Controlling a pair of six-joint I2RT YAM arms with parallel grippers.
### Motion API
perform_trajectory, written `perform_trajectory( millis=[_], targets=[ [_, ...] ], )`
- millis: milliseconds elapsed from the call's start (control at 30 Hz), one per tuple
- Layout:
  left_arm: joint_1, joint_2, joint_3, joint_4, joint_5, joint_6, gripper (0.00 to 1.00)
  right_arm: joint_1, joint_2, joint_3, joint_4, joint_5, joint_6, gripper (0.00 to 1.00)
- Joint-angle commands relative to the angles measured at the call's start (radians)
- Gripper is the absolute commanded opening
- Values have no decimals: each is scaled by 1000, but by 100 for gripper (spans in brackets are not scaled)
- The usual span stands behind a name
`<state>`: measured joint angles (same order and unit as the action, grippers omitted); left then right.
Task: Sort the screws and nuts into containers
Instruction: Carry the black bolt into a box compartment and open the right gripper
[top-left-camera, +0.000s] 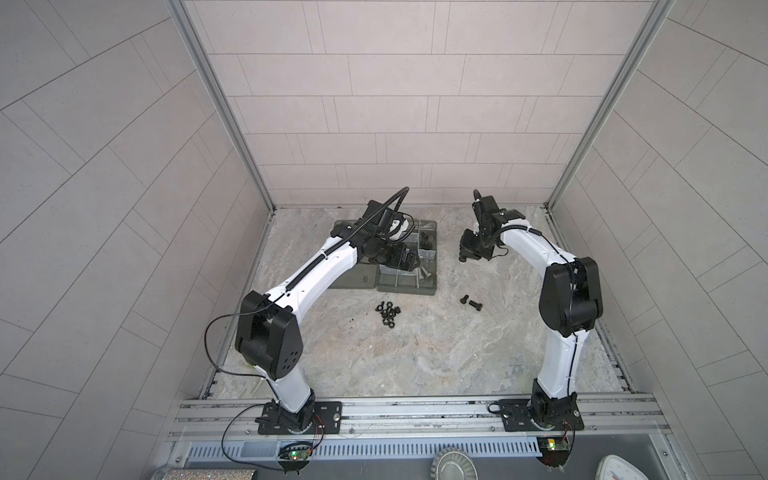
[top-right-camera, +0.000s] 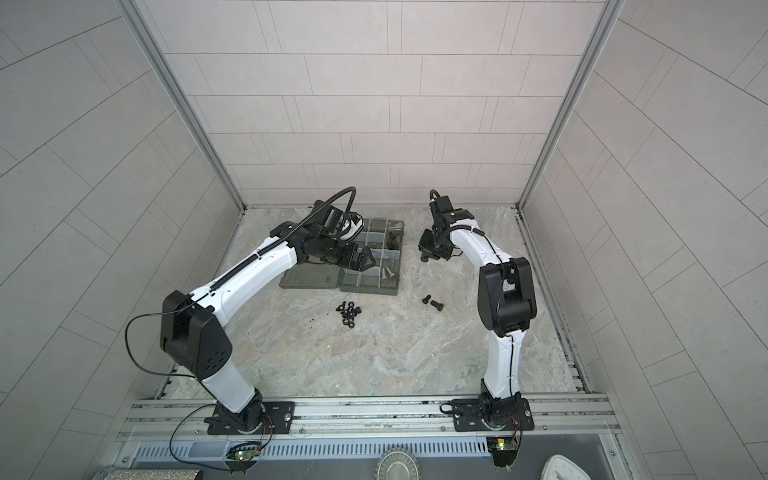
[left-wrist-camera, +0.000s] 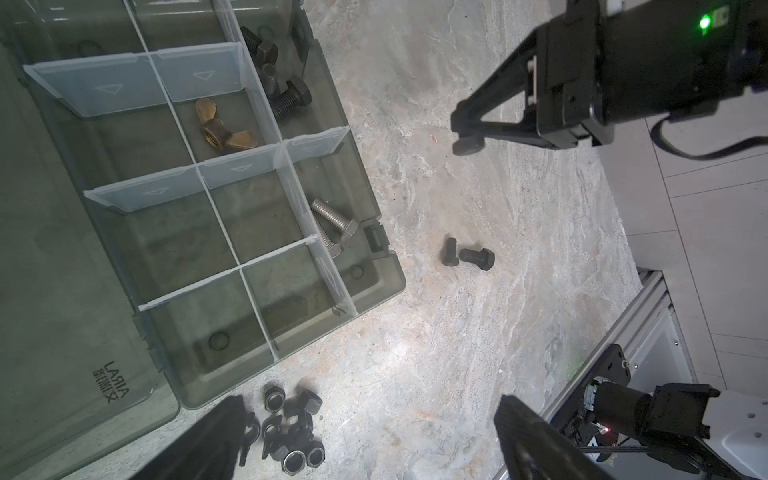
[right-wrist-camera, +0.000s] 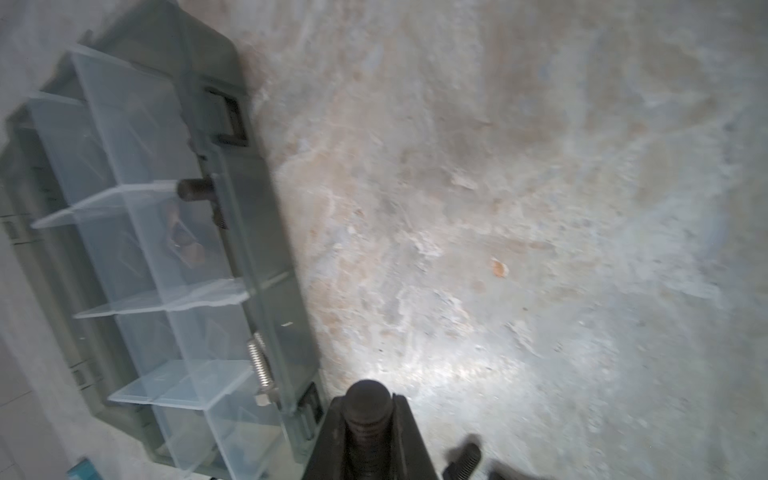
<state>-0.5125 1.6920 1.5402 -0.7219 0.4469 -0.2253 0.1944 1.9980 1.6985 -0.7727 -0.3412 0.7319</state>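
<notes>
pinching black screw (right-wrist-camera: 368, 403), right fingers (left-wrist-camera: 484, 108) point down beside containers (left-wrist-camera: 239, 166); left fingers (left-wrist-camera: 536, 440) spread wide.

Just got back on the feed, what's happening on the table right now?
The right gripper is shut on a black screw, beside the organizer box. The left gripper hangs open over the box. Inside, black screws, silver screws and brass wing nuts already lie in separate compartments; two loose screws and the nuts wait on the table.
</notes>
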Motion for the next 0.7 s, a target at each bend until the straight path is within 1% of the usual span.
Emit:
perform_trajectory(
  millis=[0,233,400,567,667],
  targets=[
    [5,-44,-21,15,13,-10,100,14,79,60,87,-99,63,1],
    [20,-68,-32,9,1,-8,100,44,220,221,201,-185,121,1],
    [22,-80,-31,-6,-16,7,100,58,304,335,203,-203,121,1],
    [29,-83,-29,-11,-23,14,100,65,369,385,214,-212,130,3],
    [34,-82,-28,-13,-23,13,100,68,401,410,205,-220,130,5]
  ],
)
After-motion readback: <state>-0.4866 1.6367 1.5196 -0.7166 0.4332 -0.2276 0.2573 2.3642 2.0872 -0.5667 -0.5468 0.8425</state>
